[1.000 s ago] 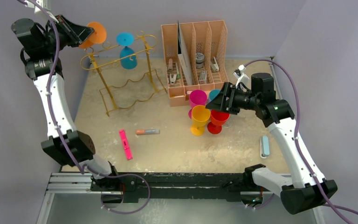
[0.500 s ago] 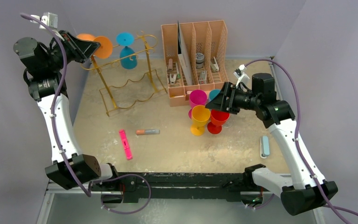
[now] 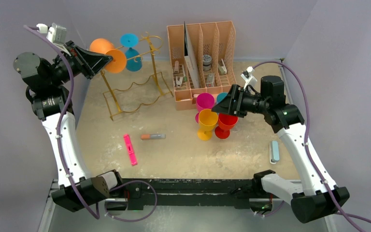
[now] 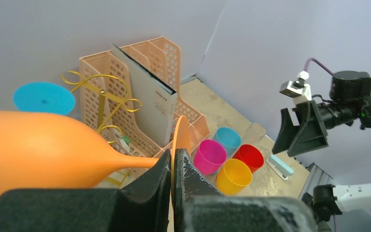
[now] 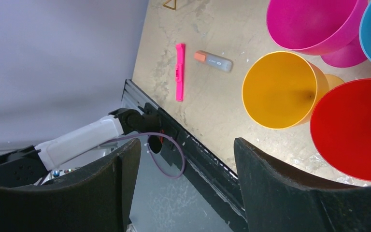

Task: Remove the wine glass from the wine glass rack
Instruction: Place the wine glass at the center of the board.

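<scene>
Wine glass [image 4: 43, 145]: orange, held sideways, probably to slide clear of the wine glass rack [image 3: 153, 63].
Left gripper [image 4: 173, 164]: pinching its foot.
Right gripper [image 5: 186, 147]: spread, empty.

Left arm [image 3: 64, 137] and right arm [image 3: 300, 147]: white link shells, black joint housings; purple cables [image 3: 308, 116] looped along each; small white-grey module [image 3: 55, 33] at each wrist; left gripper [image 3: 109, 59] and right gripper [image 3: 216, 109] black, wedge-shaped; black bases [image 3: 319, 205] on dark rail [image 3: 193, 186].
</scene>
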You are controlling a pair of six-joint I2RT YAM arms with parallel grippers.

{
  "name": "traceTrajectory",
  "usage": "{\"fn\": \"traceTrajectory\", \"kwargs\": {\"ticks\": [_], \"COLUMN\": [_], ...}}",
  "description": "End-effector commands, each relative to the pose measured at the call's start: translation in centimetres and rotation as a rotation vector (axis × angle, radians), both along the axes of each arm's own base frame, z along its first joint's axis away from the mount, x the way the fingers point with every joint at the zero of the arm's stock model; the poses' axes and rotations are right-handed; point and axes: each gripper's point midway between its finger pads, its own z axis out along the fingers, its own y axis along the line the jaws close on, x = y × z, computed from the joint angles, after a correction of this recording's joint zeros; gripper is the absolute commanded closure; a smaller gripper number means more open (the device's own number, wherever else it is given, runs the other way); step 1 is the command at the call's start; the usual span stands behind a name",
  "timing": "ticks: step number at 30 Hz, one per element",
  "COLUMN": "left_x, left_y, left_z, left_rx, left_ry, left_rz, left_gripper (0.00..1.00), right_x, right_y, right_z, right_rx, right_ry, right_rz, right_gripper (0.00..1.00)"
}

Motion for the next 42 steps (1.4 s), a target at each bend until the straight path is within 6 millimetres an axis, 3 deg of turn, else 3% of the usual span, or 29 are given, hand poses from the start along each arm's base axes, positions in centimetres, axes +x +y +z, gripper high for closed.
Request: {"fn": "traceTrajectory", "kwargs": {"ticks": [1, 5, 9, 15, 24, 32, 42], "left_x": [-2.5, -3.8, -5.7, -7.8, -9.9, -10.2, -11.2], "left_y": [-2.4, -5.0, -9.8, -13.4, -18.5, -21.2, -23.4], "left_z": [1.7, 1.4, -0.2, -2.5, -7.2, -10.3, -11.0], "left_rx": [0.019, 0.027, 0.016, -0.002, -0.005, -0.009, -0.033], "left_ry": [-0.085, -0.086, -0.031, 0.057, 0.204, 0.285, 0.315], "left_rz": [-0.112, -0.204, -0.353, -0.447, -0.539, -0.557, -0.641], "left_gripper": [1.0, 1.0, 1.0, 1.0, 1.0, 1.0, 1.0], "right_x": [0.0, 0.0, -0.3, -1.4, -4.0, -5.0, -4.6], "right_y": [0.5, 1.0, 1.8, 3.2, 6.6, 7.8, 8.9], "right_z": [0.9, 1.6, 3.1, 5.2, 6.4, 7.4, 7.0], "right_rx": [0.041, 0.079, 0.151, 0.199, 0.206, 0.235, 0.256], "right_ry": [-0.03, -0.048, -0.104, -0.211, -0.297, -0.337, -0.292], "right_rz": [0.022, 0.047, 0.099, 0.181, 0.33, 0.382, 0.398], "right_gripper": [0.27, 0.27, 0.27, 0.27, 0.31, 0.34, 0.48]}}
